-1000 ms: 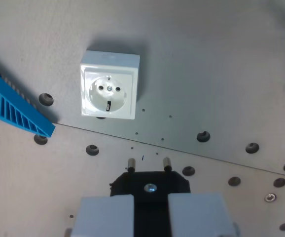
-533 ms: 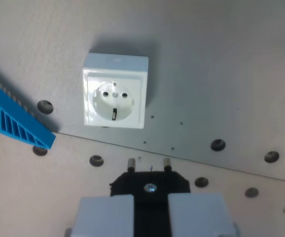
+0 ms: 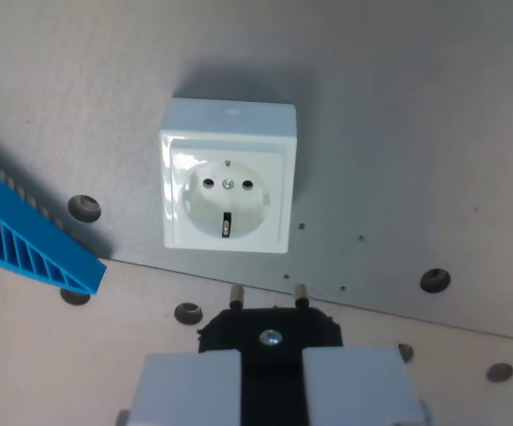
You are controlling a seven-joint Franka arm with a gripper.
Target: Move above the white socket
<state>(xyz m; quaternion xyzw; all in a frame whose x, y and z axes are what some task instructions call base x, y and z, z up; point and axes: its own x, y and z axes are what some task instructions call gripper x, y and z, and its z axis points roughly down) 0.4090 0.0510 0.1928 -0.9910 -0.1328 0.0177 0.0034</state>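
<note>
Closing in on the white socket, plug in hand

You're mid-approach: your gripper at the bottom centre is clamped on a black plug, its two pins pointing up the frame. The socket sits just above those pins, centre-frame and slightly left, on the grey plate. I'd judge you need a small further advance up and a touch left to bring the pins over its holes. The blue ribbed part lies clear at the left edge.

You look down on a pale grey board dotted with dark screw holes; a seam runs across it, and soft light falls evenly.
</note>
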